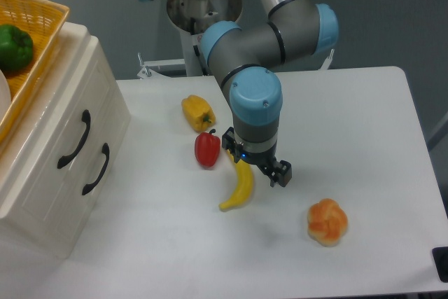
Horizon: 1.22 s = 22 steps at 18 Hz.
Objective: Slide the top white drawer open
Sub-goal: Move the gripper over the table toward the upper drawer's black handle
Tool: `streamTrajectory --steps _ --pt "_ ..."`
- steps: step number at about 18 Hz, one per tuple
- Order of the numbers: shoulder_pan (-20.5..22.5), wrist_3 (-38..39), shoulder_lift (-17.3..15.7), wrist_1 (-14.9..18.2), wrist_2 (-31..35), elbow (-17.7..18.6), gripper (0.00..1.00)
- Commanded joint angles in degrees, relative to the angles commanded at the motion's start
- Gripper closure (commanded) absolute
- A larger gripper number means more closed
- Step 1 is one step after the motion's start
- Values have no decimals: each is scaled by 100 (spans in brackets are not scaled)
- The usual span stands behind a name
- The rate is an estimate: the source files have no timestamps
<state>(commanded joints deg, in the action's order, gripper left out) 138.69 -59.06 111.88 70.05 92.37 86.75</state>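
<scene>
The small cream-white cabinet stands at the table's left edge, its front facing right. The top white drawer (52, 120) is shut, and its curved black handle (74, 138) lies just above the lower drawer's handle (96, 169). My gripper (255, 159) hangs near the table's middle, far to the right of the cabinet, pointing down over the upper end of a banana (240, 187). Its fingers look spread apart, with nothing gripped between them.
A yellow wicker basket (38, 15) holding a green pepper (14, 47) sits on the cabinet top. On the table lie a yellow pepper (197, 112), a red pepper (206, 150) beside the gripper, and an orange bun-like thing (327, 222) at the front right.
</scene>
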Motion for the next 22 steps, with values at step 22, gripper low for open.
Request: streamTrajectory --steps 22 --pt "-729 1907 -316 -132 -360 132 0"
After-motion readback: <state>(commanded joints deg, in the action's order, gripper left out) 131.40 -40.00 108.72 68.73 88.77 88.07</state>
